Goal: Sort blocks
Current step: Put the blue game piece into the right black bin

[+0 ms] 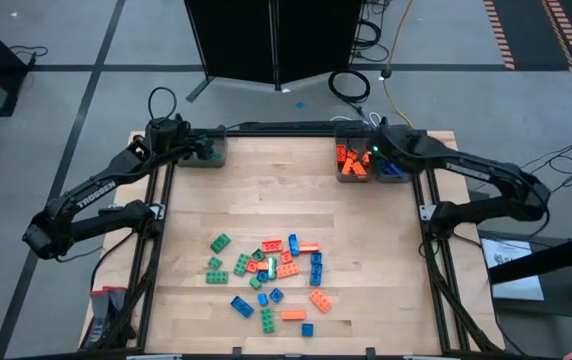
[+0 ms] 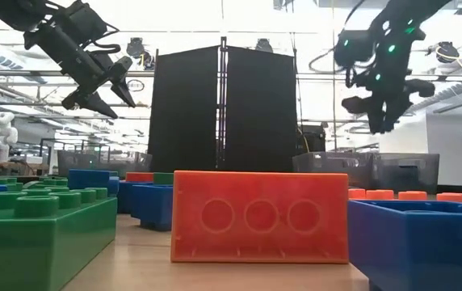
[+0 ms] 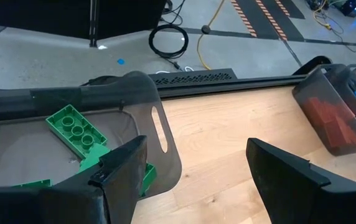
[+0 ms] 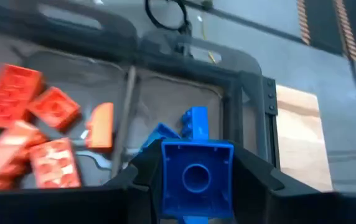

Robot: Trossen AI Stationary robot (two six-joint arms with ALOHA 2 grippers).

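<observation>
Fingers of the right gripper [image 4: 196, 180] pinch a blue block [image 4: 196, 179] between them, underside facing the wrist camera, held above the blue bin [image 4: 228, 118] at the table's far right corner. That bin already has blue blocks in it [image 4: 193, 124]. Just beside it, the orange bin [image 1: 351, 165] holds several orange blocks [image 4: 16, 118].

Left gripper [image 3: 193, 177] fingers spread wide, nothing between them. It hangs at the far left corner over the rim of the grey bin [image 3: 159, 124], which has green blocks [image 3: 75, 127] inside.

Both arms are raised off the table in the low view, left gripper [image 2: 102, 85] on that picture's left, right gripper [image 2: 380, 101] on its right.

Unsorted pile of blocks [image 1: 271, 275] lies on the wooden table [image 1: 276, 190] near the front middle, well apart from both grippers: green, orange and blue mixed, some touching, a few loose ones at the edges. Low view has an orange block [image 2: 259, 217] close up, underside showing, between a green block [image 2: 37, 234] and a blue one [image 2: 425, 242].
</observation>
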